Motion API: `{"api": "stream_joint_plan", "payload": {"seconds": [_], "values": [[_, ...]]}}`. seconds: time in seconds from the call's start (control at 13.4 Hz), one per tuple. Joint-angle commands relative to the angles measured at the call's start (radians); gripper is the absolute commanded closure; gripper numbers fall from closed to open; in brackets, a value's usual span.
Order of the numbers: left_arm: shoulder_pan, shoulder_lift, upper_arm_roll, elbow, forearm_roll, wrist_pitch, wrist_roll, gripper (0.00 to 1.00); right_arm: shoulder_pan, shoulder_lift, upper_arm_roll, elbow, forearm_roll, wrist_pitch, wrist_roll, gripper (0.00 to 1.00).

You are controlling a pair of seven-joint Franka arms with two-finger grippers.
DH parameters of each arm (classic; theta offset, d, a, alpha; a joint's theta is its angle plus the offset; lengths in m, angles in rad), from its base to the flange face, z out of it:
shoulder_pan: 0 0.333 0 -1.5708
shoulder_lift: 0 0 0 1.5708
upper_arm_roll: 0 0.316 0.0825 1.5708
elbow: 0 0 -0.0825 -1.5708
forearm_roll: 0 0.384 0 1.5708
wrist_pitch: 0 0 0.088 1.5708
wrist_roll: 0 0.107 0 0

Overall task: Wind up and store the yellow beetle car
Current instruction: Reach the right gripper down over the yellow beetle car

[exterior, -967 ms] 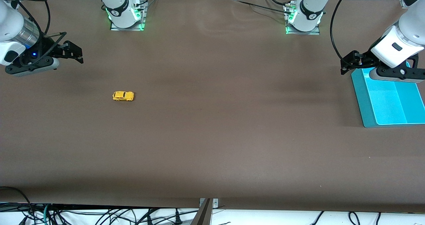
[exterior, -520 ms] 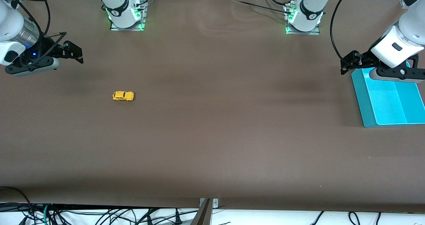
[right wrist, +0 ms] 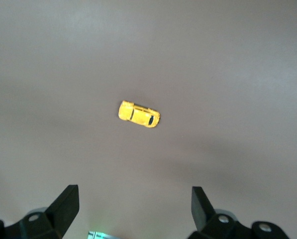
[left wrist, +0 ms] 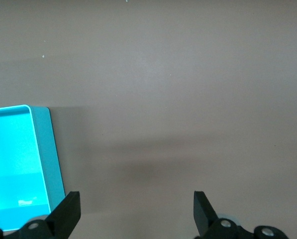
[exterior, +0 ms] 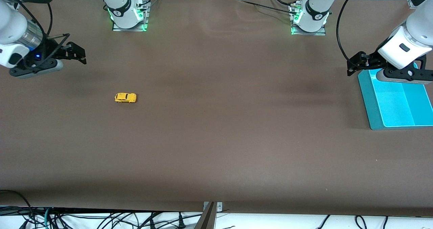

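We see a broad brown matte surface (exterior: 216, 137) that carries everything here. Next in size is a shallow turquoise plastic tray (exterior: 370, 110) with raised walls, lying at the left arm's end of the surface; the part of its floor that we can see holds nothing, though one corner is covered by the arm above it. In the left wrist view the same tray (left wrist: 44, 149) shows a bare, glossy bottom.

The left tool (exterior: 352, 66) hangs over the surface just beside the tray's edge, its two black fingers (left wrist: 67, 213) spread wide apart with nothing between them. The right tool (exterior: 77, 53) hangs over the right arm's end of the surface, its fingers (right wrist: 64, 201) likewise spread fully and gripping nothing.

Smallest is the yellow beetle car (exterior: 125, 97), a tiny bright yellow toy with a rounded body, dark windows and black wheels. We find it standing on its wheels on the bare surface, toward the right arm's end, well apart from the tray. In the right wrist view the car (right wrist: 139, 114) lies clear of both fingers.
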Motion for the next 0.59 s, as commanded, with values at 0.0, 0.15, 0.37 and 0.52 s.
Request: {"api": "stream_joint_plan", "payload": {"seconds": [0.0,0.15,0.37,0.52], "values": [[0.003,-0.006,-0.003,0.013,-0.016,-0.020,-0.009,0.00,0.005,-0.008,0.005,-0.146,0.010,0.108,-0.126,0.00],[0.003,-0.006,-0.003,0.013,-0.016,-0.020,-0.009,0.00,0.003,-0.005,0.007,-0.255,0.010,0.229,-0.298,0.00],[0.003,-0.006,-0.003,0.013,-0.016,-0.020,-0.009,0.00,0.003,0.045,0.010,-0.360,0.010,0.412,-0.661,0.00],[0.003,-0.006,-0.003,0.013,-0.016,-0.020,-0.009,0.00,0.003,0.099,0.028,-0.409,0.011,0.535,-0.870,0.00]]}}
